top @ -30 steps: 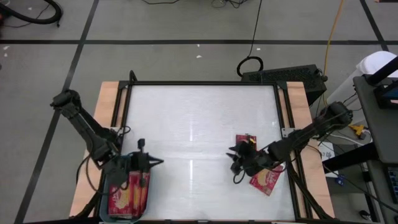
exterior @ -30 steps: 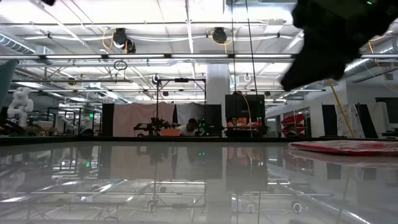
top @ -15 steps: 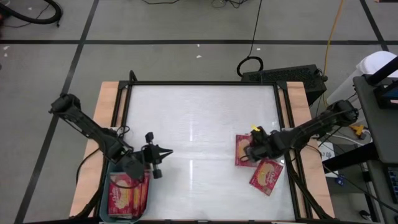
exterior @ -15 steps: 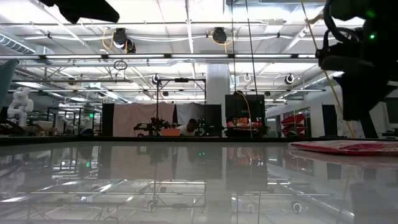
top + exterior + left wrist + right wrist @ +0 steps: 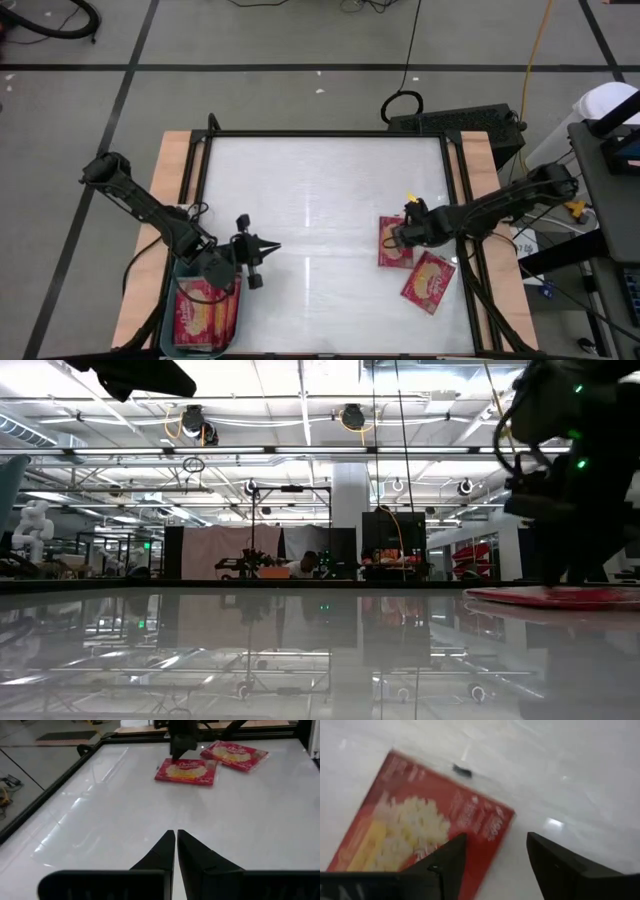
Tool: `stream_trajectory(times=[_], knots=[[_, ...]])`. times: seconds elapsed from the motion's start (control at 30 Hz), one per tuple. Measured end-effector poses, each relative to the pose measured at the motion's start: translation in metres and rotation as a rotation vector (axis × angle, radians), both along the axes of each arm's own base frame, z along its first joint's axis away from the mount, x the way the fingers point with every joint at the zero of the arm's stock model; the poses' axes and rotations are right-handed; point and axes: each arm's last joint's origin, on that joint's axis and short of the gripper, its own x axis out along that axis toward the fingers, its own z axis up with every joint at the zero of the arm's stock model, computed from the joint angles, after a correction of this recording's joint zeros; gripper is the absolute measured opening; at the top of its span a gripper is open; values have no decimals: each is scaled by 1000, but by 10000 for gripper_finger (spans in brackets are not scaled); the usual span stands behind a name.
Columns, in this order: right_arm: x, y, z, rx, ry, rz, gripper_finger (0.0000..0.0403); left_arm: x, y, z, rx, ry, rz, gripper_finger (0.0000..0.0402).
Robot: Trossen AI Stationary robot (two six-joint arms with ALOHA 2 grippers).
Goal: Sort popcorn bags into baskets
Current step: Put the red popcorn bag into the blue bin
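Note:
Two red popcorn bags lie flat on the white table at the right: one (image 5: 393, 243) (image 5: 186, 771) under my right gripper, the other (image 5: 428, 282) (image 5: 235, 755) nearer the front edge. More popcorn bags (image 5: 205, 315) lie in the teal basket (image 5: 166, 318) at the front left corner. My right gripper (image 5: 397, 238) (image 5: 495, 852) points down, open, over the first bag's edge, one finger above the bag and one above bare table. My left gripper (image 5: 270, 246) (image 5: 176, 840) is shut and empty, pointing right just beyond the basket. My right gripper stands open, from above, at one edge of the flat popcorn bag (image 5: 485, 827). Whether its fingertips touch the bag, I cannot tell. The bag lies flat on the table.
Black rails frame the white table top (image 5: 320, 190), with wooden strips outside them on the left and right. The middle and far part of the table are bare. A black box (image 5: 455, 125) sits beyond the far right corner.
My right gripper has gone toward the table's right and far side, from beside the bag to over it, sinking and tipping from slanted to pointing down. My left gripper has moved off the basket toward the table's middle. The bags have not moved.

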Motion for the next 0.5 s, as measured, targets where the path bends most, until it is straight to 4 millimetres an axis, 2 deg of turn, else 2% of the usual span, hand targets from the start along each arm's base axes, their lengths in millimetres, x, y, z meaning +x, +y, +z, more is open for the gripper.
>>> stream_trajectory(times=[0.17, 0.3, 0.5], knots=[[3, -11, -22, 38, -141, 4, 214, 0, 0, 0, -11, 6, -12, 26], [0, -16, -35, 57, -189, 9, 209, 0, 0, 0, -12, 6, -11, 26], [11, -15, -33, 25, -329, 110, 188, 0, 0, 0, -11, 6, -12, 26]])
